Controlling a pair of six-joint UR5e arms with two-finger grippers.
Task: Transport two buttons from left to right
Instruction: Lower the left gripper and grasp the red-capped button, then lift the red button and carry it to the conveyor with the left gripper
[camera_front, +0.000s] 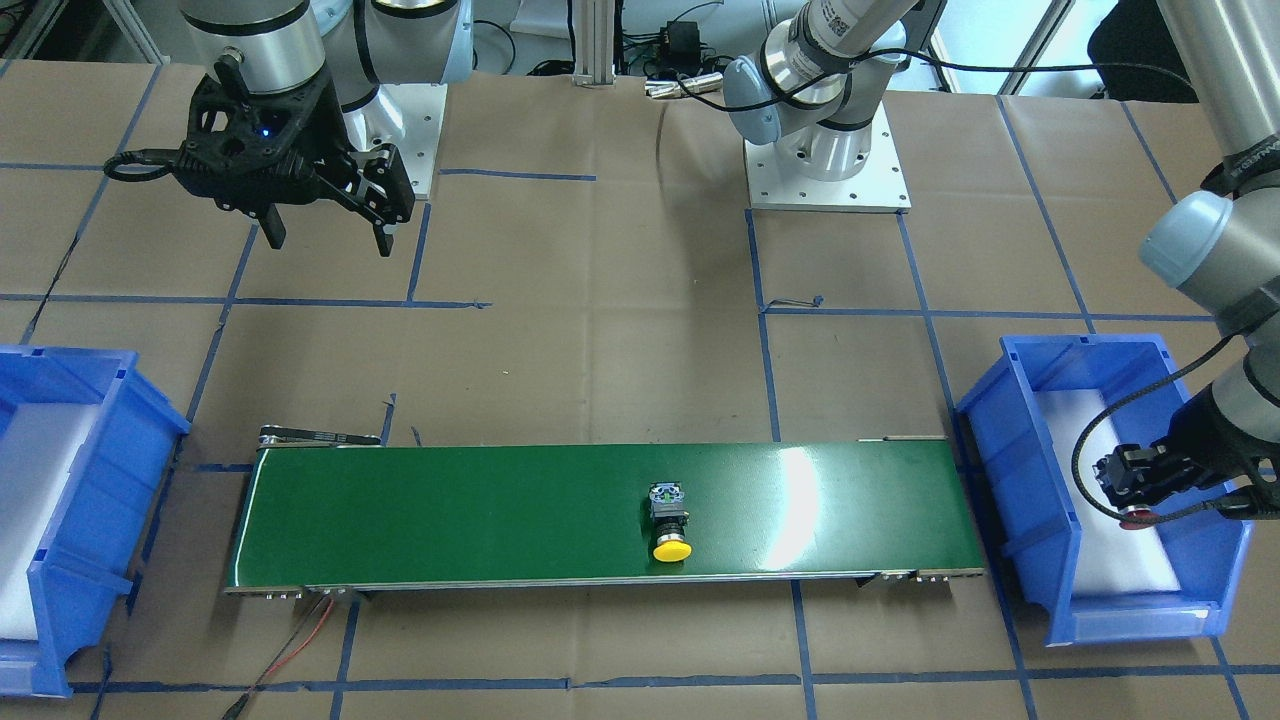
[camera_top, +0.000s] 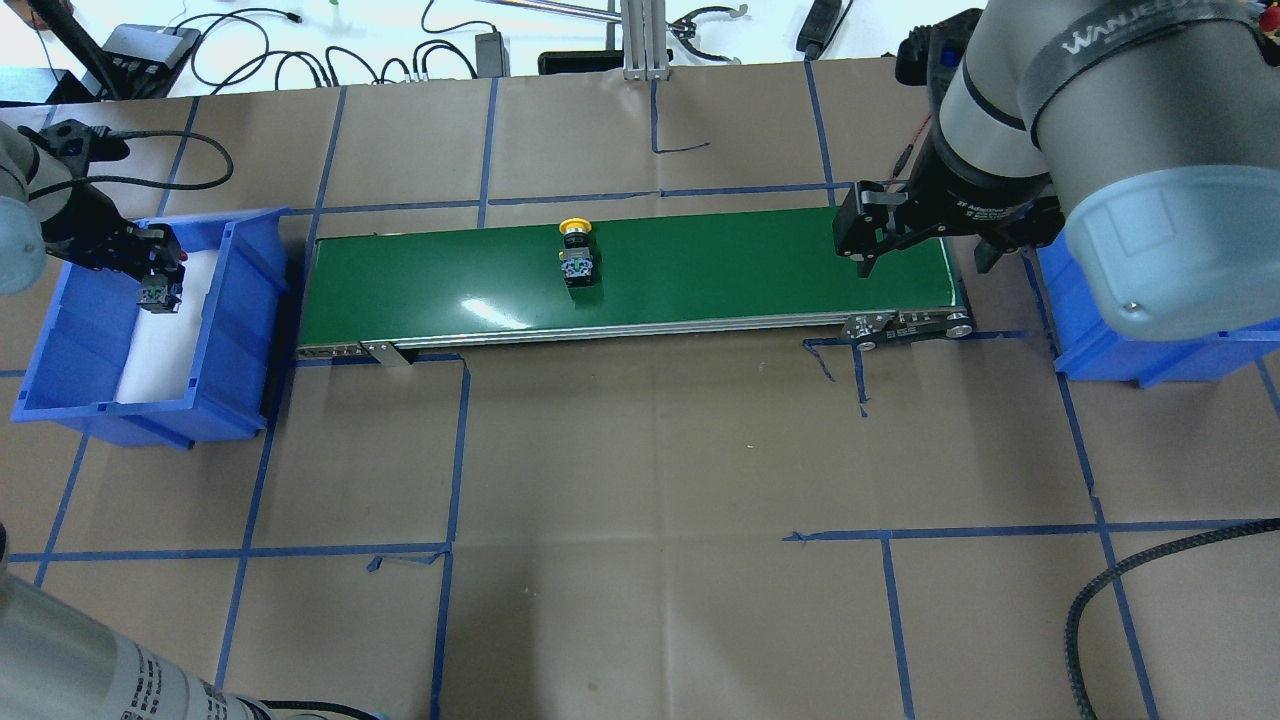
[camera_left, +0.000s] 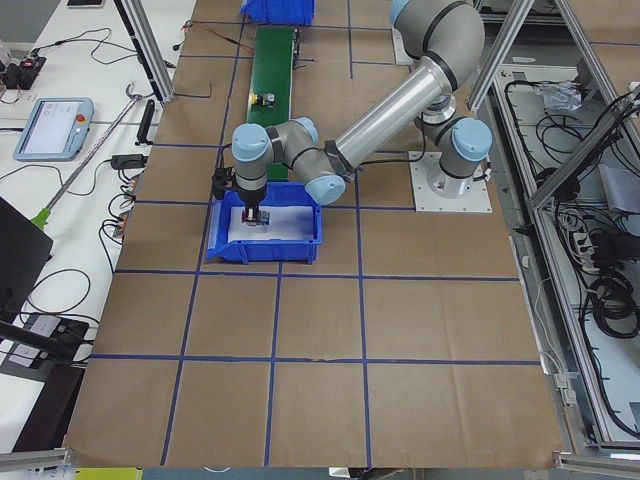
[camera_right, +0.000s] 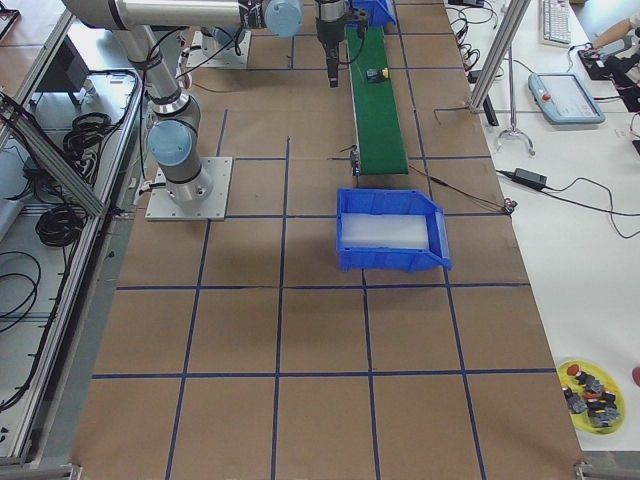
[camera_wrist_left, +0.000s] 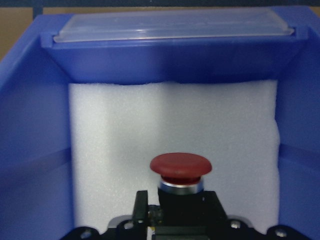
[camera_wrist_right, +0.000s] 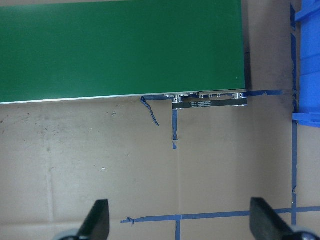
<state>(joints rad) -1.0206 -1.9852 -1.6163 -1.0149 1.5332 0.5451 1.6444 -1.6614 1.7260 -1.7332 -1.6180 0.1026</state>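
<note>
Paper-covered surface (camera_front: 600, 350) carrying a green belt (camera_front: 450, 510), a blue bin (camera_top: 255, 320) off its left end and a second blue bin (camera_front: 110, 470) off its right end. Right pincer (camera_front: 330, 242), spread wide and empty, hangs near the belt's right end on the robot's side; left pincer (camera_top: 155, 275), down in the left-end bin, clenched on the red button (camera_wrist_left: 180, 167). Yellow button (camera_front: 672, 520) lies on its side about mid-belt, cap pointing away from the robot.
</note>
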